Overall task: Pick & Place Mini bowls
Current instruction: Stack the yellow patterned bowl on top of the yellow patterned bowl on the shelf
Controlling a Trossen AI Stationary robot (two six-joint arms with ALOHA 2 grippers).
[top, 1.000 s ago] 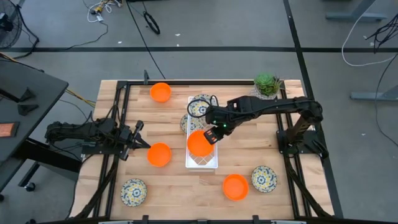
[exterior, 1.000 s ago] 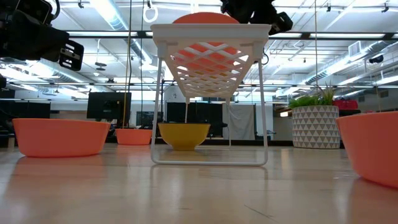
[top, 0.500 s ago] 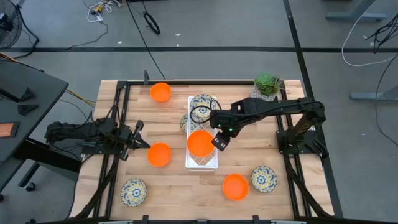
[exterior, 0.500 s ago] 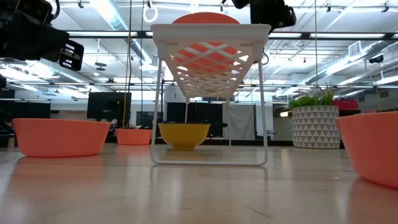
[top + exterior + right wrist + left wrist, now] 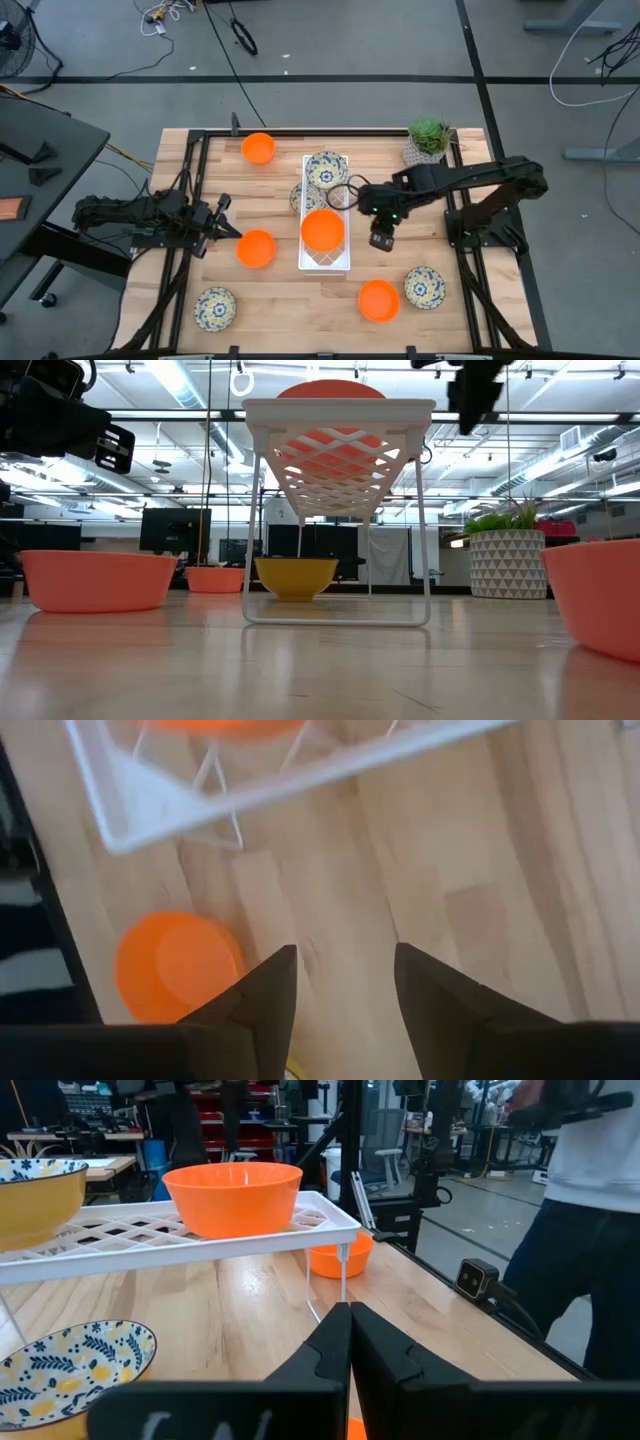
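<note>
An orange bowl (image 5: 323, 230) sits on the white rack (image 5: 325, 262) mid-worktop. The right hand (image 5: 381, 238), fingers spread and empty, hangs just beside it, nearer the next orange bowl (image 5: 378, 300) by the front edge than the left hand (image 5: 222, 232), pressed together.

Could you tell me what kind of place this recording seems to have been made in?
Most likely a robotics lab or workshop. Two dark robot arms are mounted on a wooden table that stands on a grey floor strewn with loose cables. The low view shows ceiling strip lights and dark monitors behind.
</note>
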